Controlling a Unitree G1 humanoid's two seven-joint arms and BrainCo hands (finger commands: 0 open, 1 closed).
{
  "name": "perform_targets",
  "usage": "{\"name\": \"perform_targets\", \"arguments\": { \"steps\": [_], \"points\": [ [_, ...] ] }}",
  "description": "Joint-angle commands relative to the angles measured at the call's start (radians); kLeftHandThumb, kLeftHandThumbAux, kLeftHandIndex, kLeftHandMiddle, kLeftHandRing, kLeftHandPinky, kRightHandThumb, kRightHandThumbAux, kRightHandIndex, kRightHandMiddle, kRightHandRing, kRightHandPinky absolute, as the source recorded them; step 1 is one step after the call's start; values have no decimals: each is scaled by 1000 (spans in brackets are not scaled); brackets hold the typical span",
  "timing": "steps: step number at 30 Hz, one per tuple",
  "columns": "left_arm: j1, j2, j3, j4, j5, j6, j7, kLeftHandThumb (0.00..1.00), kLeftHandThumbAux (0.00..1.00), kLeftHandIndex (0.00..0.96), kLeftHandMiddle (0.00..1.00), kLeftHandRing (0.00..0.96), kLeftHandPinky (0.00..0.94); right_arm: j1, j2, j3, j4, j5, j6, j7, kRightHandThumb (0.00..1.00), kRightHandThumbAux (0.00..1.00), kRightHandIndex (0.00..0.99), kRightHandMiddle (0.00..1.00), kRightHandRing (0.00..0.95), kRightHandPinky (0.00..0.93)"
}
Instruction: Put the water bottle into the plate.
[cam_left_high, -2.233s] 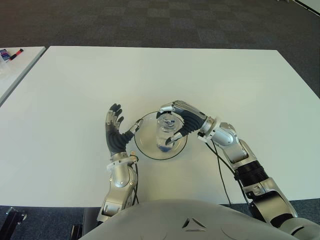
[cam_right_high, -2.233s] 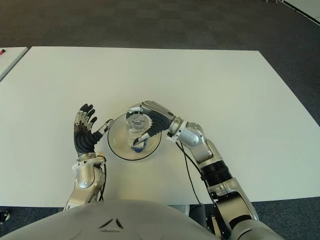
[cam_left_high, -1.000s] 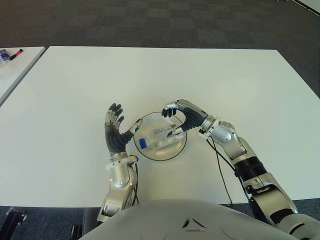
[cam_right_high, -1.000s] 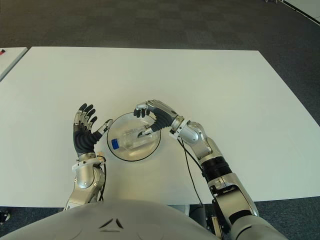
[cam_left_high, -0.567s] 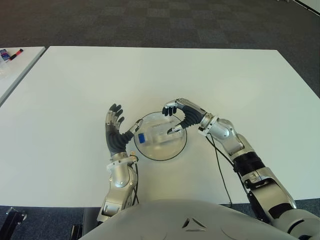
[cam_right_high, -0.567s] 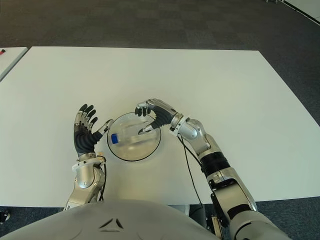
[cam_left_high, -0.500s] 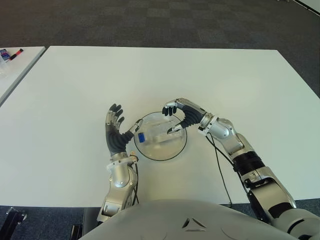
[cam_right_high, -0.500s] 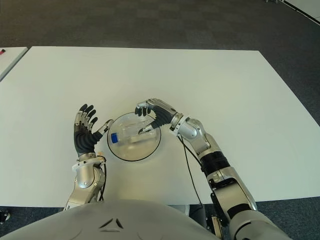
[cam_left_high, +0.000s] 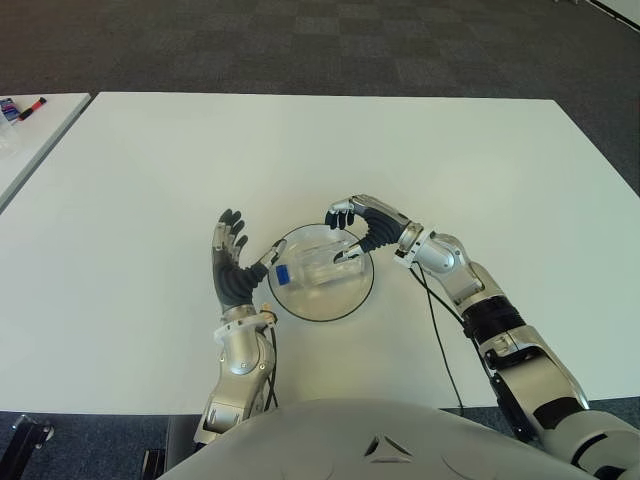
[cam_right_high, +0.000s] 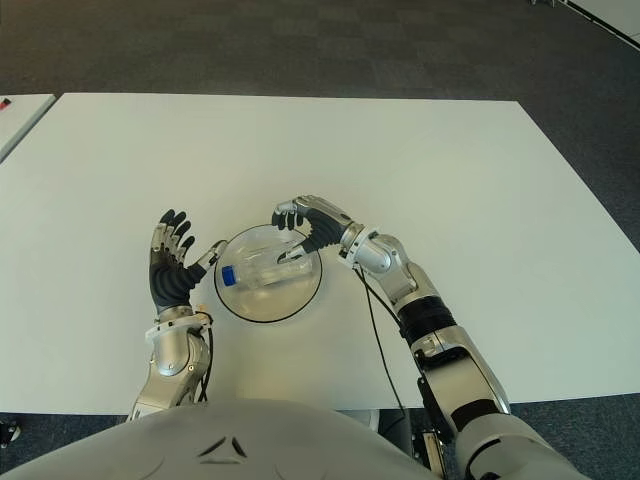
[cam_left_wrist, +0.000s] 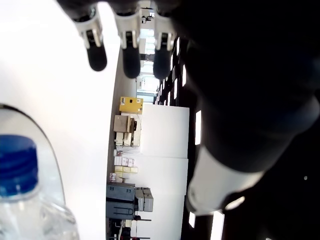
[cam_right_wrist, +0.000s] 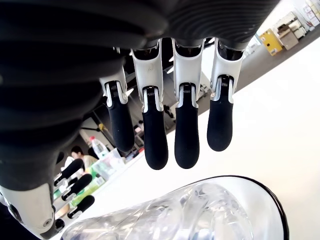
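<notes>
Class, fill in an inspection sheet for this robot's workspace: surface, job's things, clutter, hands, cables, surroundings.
Surface: white table, bare apart from the job's things.
Job's things: water bottle lying on its side in the clear plate, blue cap toward the robot's left.
Clutter: nothing seen on this table.
Hands: left hand open, upright beside the plate's left rim; right hand partly closed, over the plate's right edge, holding nothing.
Cables: black cable along the right arm, trailing over the table.
Surroundings: dark carpet; second white table at the far left, with small items.
</notes>
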Motion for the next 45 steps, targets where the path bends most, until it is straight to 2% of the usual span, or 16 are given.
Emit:
{"name": "perform_targets", "arguments": {
  "steps": [1, 9, 20, 25, 30, 35, 40, 41, 45],
  "points": [
    [-1, -146, -45, -8, -6, 20, 20, 0, 918, 131, 154, 138, 156, -21, -3, 12, 32, -46, -9, -39, 1000, 666, 375, 487, 498, 484],
    [-2, -147, -41, -6, -12, 27, 19, 0, 916, 143, 168, 152, 169, -33, -17, 23, 52, -104, -33, -90, 1000, 665, 381, 491, 498, 480],
    [-6, -152, -31, 0, -20, 27, 26, 0, 917, 156, 189, 178, 195, -50, -23, 29, 97, -120, -51, -133, 1000, 665, 382, 492, 495, 476],
    [-3, -152, -31, -2, -18, 30, 32, 0, 919, 162, 205, 193, 206, -46, -26, 13, 110, -128, -49, -188, 1000, 666, 384, 491, 495, 469],
    [1, -143, -28, -1, -26, 35, 30, 0, 920, 168, 212, 201, 212, -33, -16, -1, 112, -123, -31, -242, 1000, 665, 387, 495, 505, 460],
    [-4, -129, -11, 11, -38, 46, 21, 0, 917, 165, 198, 189, 198, 2, 21, -33, 101, -84, -27, -309, 1000, 667, 381, 525, 535, 429],
    [-14, -116, 4, 20, -49, 61, 12, 0, 914, 154, 177, 169, 183, 35, 44, -54, 64, -31, 21, -283, 963, 662, 427, 524, 441, 401],
    [-15, -115, 6, 21, -50, 64, 11, 0, 914, 151, 174, 166, 183, 44, 46, -60, 50, -17, 39, -269, 917, 669, 424, 502, 421, 384],
    [-17, -109, 13, 25, -58, 70, 6, 0, 912, 147, 167, 161, 182, 71, 48, -76, -1, 19, 97, -228, 856, 680, 419, 473, 385, 354]
  ]
}}
